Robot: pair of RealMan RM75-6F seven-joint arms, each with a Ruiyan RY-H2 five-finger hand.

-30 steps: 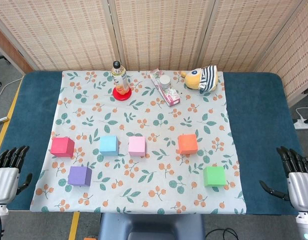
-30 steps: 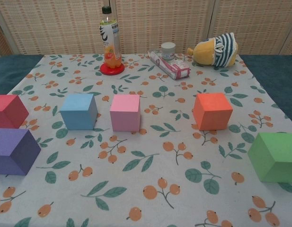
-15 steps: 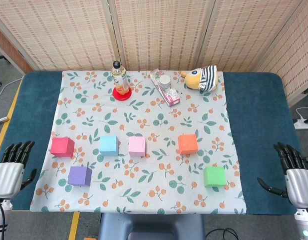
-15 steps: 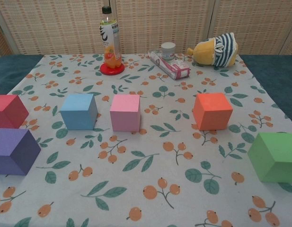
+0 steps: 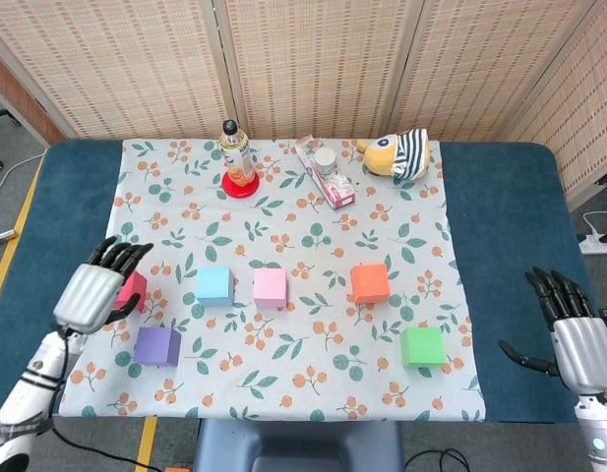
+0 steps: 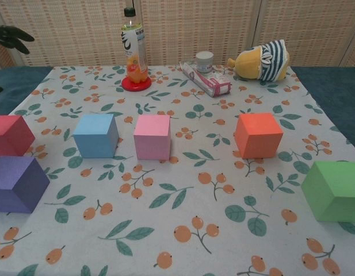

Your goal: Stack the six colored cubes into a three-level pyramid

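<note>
A table [image 5: 500, 197] covered in dark blue felt carries a floral cloth [image 5: 283, 226] printed with leaves and orange berries, and six foam cubes sit on the cloth, all apart from one another and none stacked. Near the cloth's left edge lies the red cube [image 5: 132, 291], with the purple cube [image 5: 157, 345] just in front of it, closer to the near edge. The blue cube [image 5: 214, 285] and the pink cube [image 5: 270, 287] stand side by side around the middle of the cloth, the orange cube [image 5: 369, 283] further right in the same row, and the green cube [image 5: 422, 346] toward the near right corner. The left hand [image 5: 94, 290] hovers over the red cube's left side with its dark fingers spread and nothing held (the chest view catches only its fingertips at the top left corner). The right hand [image 5: 571, 329] sits off the cloth over the blue felt at the table's near right corner, fingers apart and empty. Along the far edge stand a drink bottle [image 5: 236, 154] on a red coaster [image 5: 241, 184], a pink packet [image 5: 325, 172] with a small jar [image 5: 326, 159], and a striped plush toy [image 5: 397, 153].
</note>
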